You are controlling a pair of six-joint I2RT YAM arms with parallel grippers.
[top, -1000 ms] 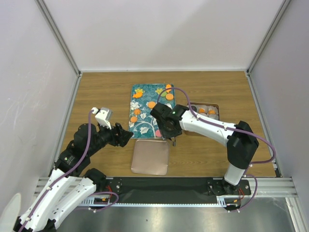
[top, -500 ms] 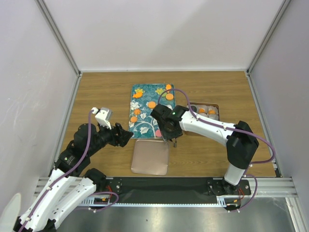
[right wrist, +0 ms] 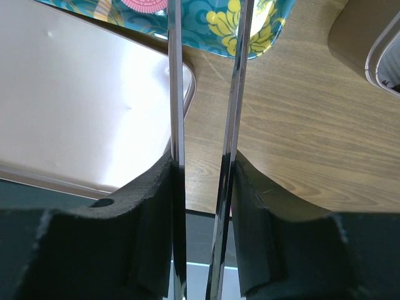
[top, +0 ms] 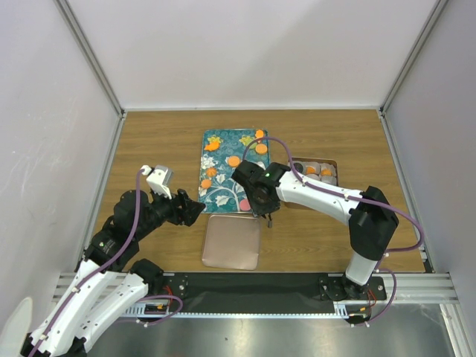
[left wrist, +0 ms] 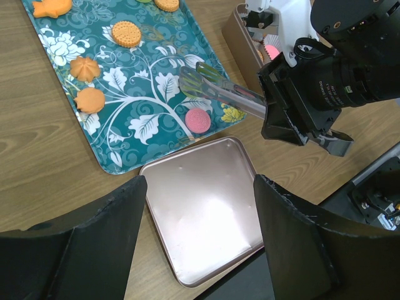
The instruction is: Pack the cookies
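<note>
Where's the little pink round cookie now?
In the left wrist view, the round pink cookie lies in the near right corner of the teal floral tray, between the rose-gold tin lid and the metal tongs.

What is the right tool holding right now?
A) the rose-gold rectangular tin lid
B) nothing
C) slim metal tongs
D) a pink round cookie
C: the right tool clamps the two blades of the slim metal tongs, whose tips reach over the teal floral tray near the pink round cookie.
</note>
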